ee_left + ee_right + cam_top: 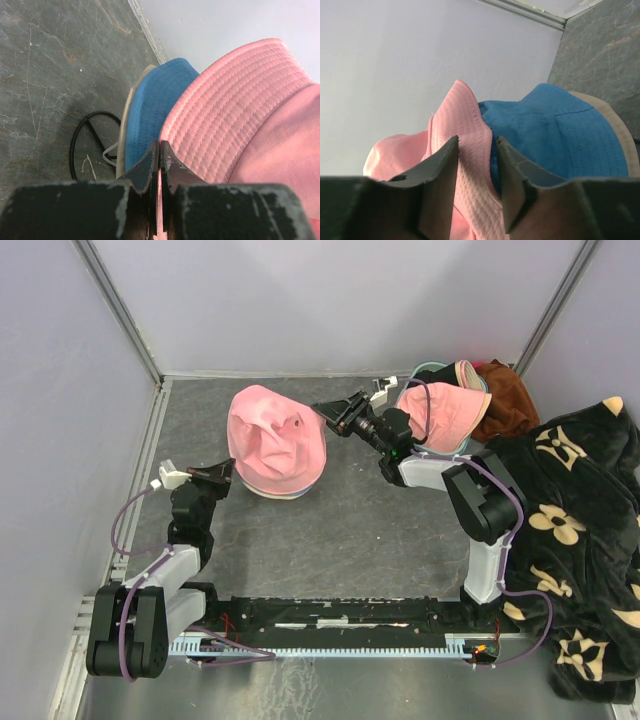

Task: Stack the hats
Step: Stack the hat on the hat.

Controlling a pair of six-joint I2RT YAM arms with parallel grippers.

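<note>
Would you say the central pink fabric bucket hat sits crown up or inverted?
Crown up: the pink fabric bucket hat has crown on top, brim below.

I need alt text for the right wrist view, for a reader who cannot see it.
The right gripper straddles the stitched brim of a pink hat, one finger on each side. A blue hat lies just behind it, in front of a white wall.
</note>
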